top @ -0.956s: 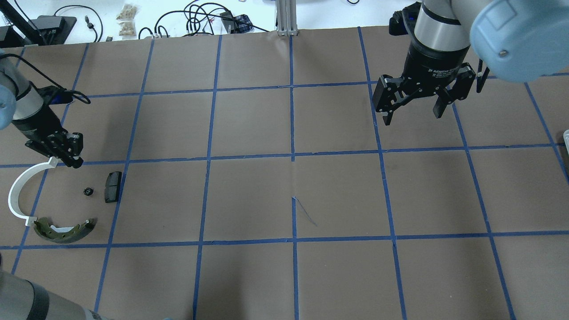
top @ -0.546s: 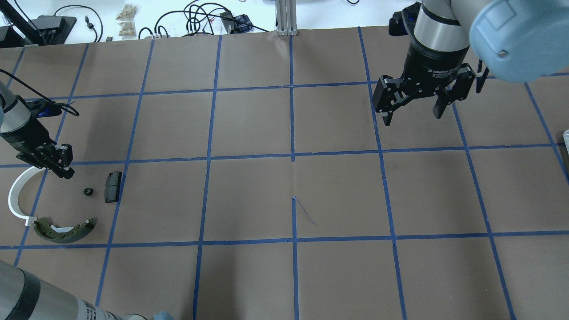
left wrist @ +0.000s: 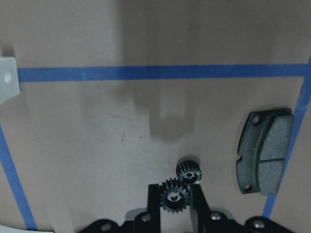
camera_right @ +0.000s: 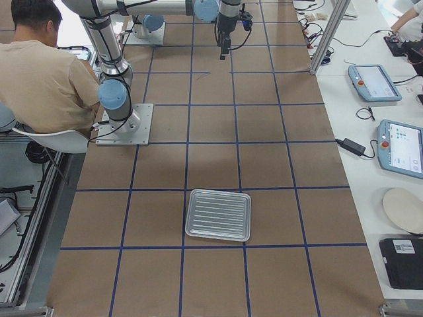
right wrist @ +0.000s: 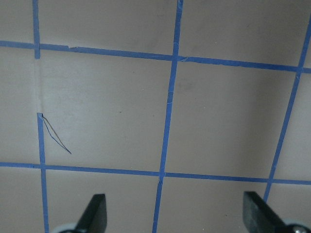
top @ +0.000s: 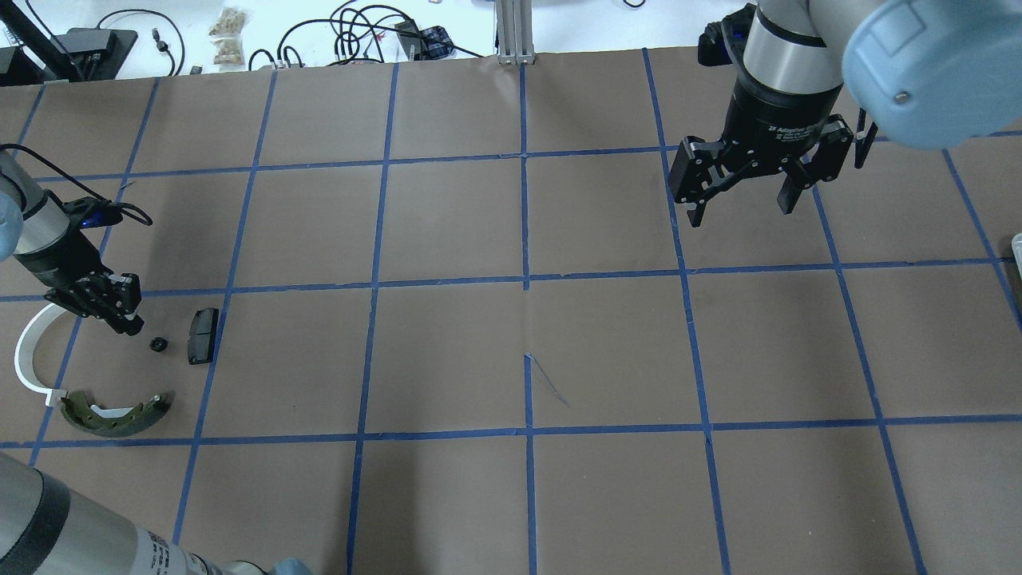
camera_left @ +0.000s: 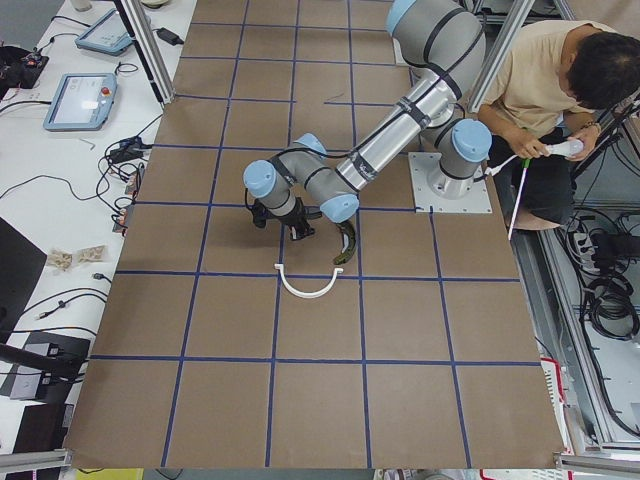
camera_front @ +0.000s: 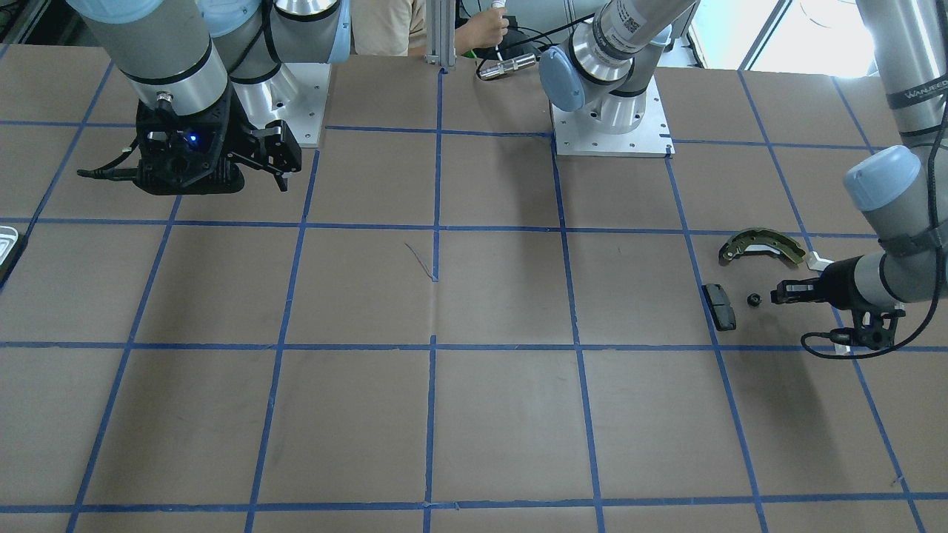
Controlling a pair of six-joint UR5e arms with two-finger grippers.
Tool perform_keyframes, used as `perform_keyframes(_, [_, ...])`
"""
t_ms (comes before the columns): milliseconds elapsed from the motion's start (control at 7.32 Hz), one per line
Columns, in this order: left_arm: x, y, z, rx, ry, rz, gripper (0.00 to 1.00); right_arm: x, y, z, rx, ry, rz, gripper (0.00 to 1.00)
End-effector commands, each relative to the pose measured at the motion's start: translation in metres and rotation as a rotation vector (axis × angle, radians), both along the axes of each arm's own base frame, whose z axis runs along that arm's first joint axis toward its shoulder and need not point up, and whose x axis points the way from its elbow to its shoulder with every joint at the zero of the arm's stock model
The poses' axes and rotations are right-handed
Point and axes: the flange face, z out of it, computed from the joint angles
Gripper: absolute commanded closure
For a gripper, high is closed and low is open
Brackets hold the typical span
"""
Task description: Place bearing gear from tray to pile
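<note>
My left gripper (top: 130, 323) is shut on a small black bearing gear (left wrist: 175, 199), held low over the paper. A second black gear (top: 158, 344) lies on the table just past the fingertips, and shows in the left wrist view (left wrist: 188, 172). The pile surrounds it: a black pad (top: 203, 335), a white half-ring (top: 26, 351) and an olive-brass shoe (top: 116, 415). The ribbed silver tray (camera_right: 218, 214) looks empty; in the overhead view it is a sliver (top: 1017, 243) at the right edge. My right gripper (top: 738, 200) is open and empty, hanging high at the far right.
Brown paper with a blue tape grid covers the table. A person (camera_right: 39, 72) sits behind the robot bases. Cables and tablets lie on the white benches beyond the table's edges (top: 359, 32).
My left gripper has moved nearer to me and lower, ending close beside the gear on the table. The right arm has not moved.
</note>
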Motion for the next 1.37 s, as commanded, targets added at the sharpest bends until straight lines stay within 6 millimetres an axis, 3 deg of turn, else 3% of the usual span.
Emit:
perform_keyframes(0, [0.008,0.003,-0.011,-0.006,-0.006,0.009,1.00,0.000,0.000,0.000,0.000,-0.001,-0.001,0.00])
perform_keyframes(546, [0.002,0.007,-0.020,0.004,0.000,0.013,1.00,0.000,-0.002,-0.003,0.006,0.000,0.006,0.00])
perform_keyframes(683, [0.002,0.007,-0.020,0.005,0.002,0.010,0.70,0.000,-0.002,-0.003,0.005,0.000,0.019,0.00])
perform_keyframes(820, [0.002,0.006,-0.019,0.003,-0.001,0.010,0.11,0.000,-0.002,-0.003,0.005,-0.001,0.017,0.00])
perform_keyframes(956, [0.002,0.005,-0.018,0.002,-0.004,0.008,0.00,0.000,-0.002,-0.004,0.008,-0.001,0.020,0.00])
perform_keyframes(1230, [0.000,-0.001,-0.006,-0.018,-0.020,0.004,0.00,-0.002,-0.003,-0.005,0.010,0.007,0.024,0.00])
